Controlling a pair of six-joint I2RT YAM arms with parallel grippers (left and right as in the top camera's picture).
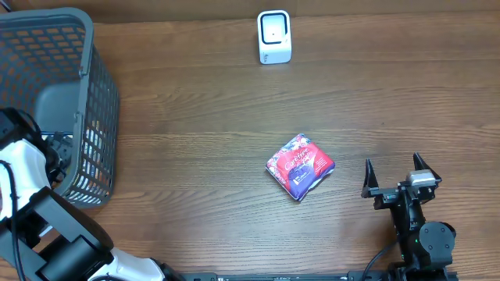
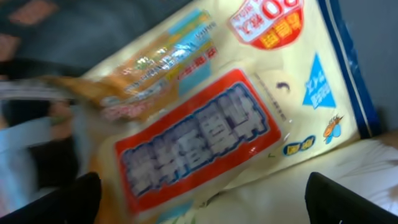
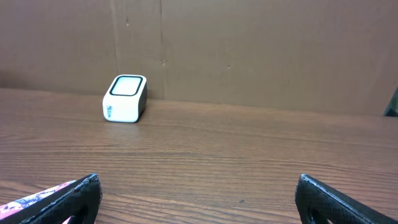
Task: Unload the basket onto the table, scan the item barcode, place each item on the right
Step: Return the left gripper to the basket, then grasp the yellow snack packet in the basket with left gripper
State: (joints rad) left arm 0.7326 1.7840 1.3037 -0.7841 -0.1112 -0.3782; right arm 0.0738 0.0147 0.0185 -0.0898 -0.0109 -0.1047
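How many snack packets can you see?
2. A pink packet lies on the table; a yellow packet fills the left wrist view. More may be hidden in the basket, where it's blurry.

A dark brown wood-grain table carries three things; a small white box-shaped scanner stands upright near its far edge; a flat pink and purple plastic packet lies near the middle, turned at an angle; a grey plastic mesh basket sits at the left end, well apart from both.
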